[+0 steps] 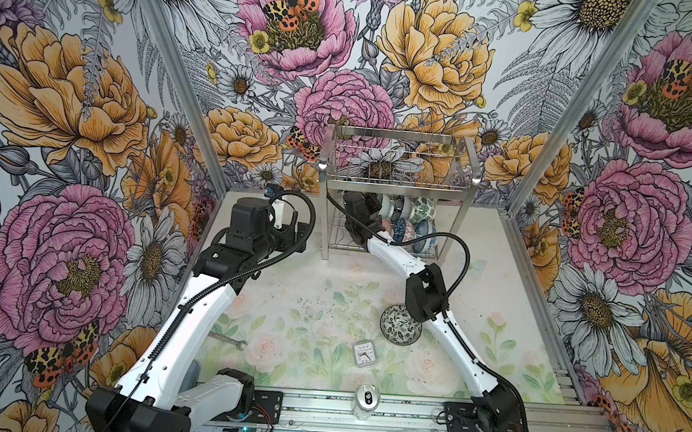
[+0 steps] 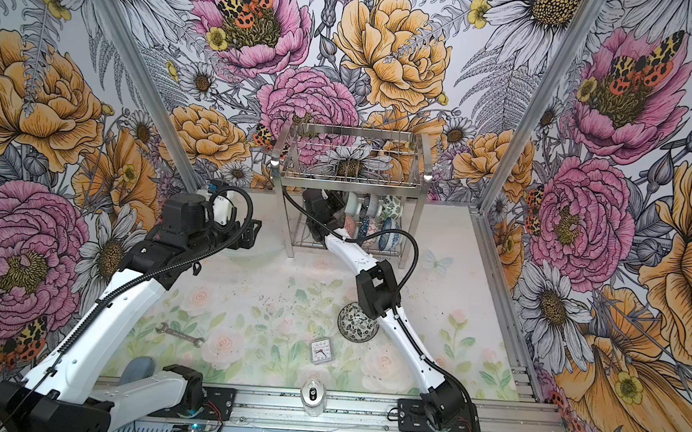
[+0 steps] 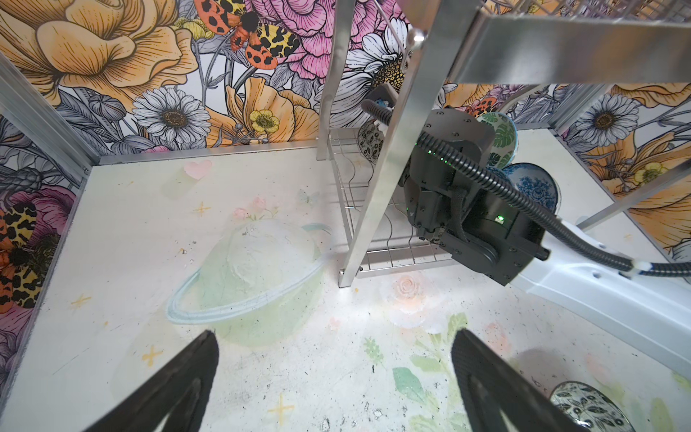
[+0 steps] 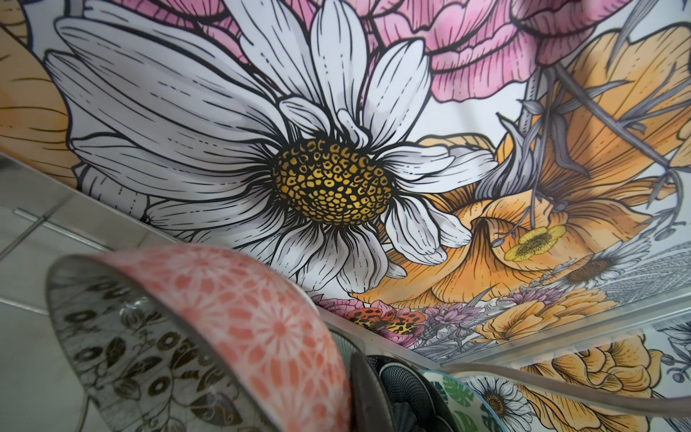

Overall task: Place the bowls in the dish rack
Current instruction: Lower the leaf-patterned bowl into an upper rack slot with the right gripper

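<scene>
Left fingers spread wide above the table; the right arm reaches into the dish rack.

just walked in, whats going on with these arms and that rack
The right pincer is shut on the rim of a pink-sided ceramic bowl with a black leaf pattern inside, reaching into the lower tier of the shiny steel wire dish rack, where several patterned bowls stand on edge. The left pincer hangs open and empty over the table beside the rack. One black-and-white leaf bowl sits on the table, not yet loaded.
</scene>
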